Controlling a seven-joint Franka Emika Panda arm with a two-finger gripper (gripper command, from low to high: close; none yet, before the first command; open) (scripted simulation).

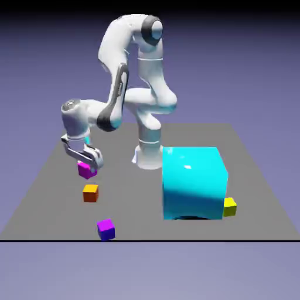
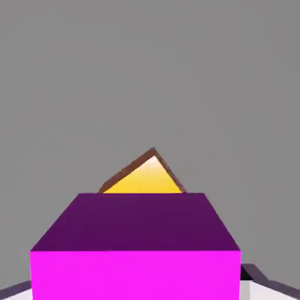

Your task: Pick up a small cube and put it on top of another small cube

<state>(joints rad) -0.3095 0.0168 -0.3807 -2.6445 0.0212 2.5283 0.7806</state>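
The small magenta-pink cube (image 1: 87,170) hangs above the table with my gripper (image 1: 89,166) shut on it. In the hand view the magenta cube (image 2: 136,258) fills the lower middle, and a grey fingertip (image 2: 258,278) peeks out at its right. The small orange cube (image 1: 90,193) with a yellower top sits on the table just nearer the camera than the held cube, apart from it. Past the held cube's far edge, the hand view shows a corner of the orange cube (image 2: 149,176).
A big cyan block (image 1: 193,183) stands at the exterior view's right of the arm's base. A small yellow cube (image 1: 229,206) sits by its right corner. A purple cube (image 1: 106,229) with dark blue-violet sides lies near the table's front edge.
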